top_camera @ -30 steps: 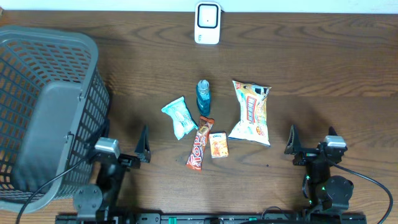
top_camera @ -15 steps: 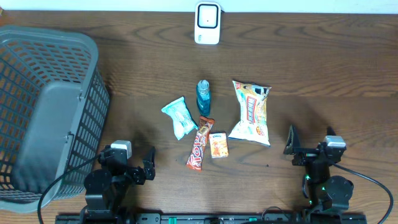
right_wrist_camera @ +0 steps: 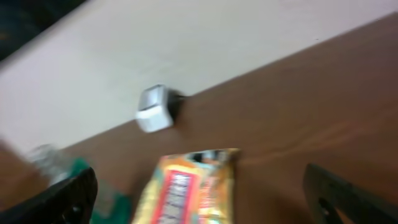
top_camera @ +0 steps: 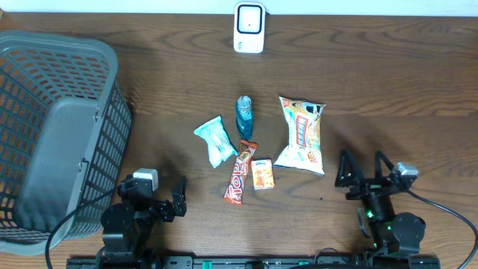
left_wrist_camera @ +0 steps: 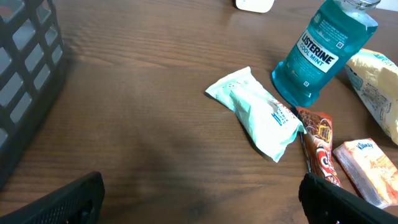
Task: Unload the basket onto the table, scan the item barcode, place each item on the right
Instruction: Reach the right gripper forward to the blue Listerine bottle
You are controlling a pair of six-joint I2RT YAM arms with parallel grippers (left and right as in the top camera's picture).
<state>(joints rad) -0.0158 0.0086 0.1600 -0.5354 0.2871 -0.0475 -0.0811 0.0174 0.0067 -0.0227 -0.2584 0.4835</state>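
Several items lie mid-table: a blue mouthwash bottle (top_camera: 244, 115) (left_wrist_camera: 323, 53), a teal packet (top_camera: 215, 140) (left_wrist_camera: 258, 112), a red candy bar (top_camera: 240, 172) (left_wrist_camera: 320, 146), a small orange box (top_camera: 262, 173) (left_wrist_camera: 367, 168) and a chips bag (top_camera: 301, 134) (right_wrist_camera: 186, 186). The white scanner (top_camera: 249, 28) (right_wrist_camera: 154, 109) stands at the far edge. My left gripper (top_camera: 173, 203) (left_wrist_camera: 200, 205) is open and empty, near the front edge, left of the items. My right gripper (top_camera: 361, 170) (right_wrist_camera: 205, 199) is open and empty, right of the chips bag, with a blurred view.
A large grey plastic basket (top_camera: 52, 134) (left_wrist_camera: 25, 74) fills the left side of the table. Bare wood lies between the basket and the items, and to the right of the chips bag.
The left arm swung and lowered, its gripper now pointing toward the items. In the last half second the right gripper turned left toward the chips bag. No item moved.
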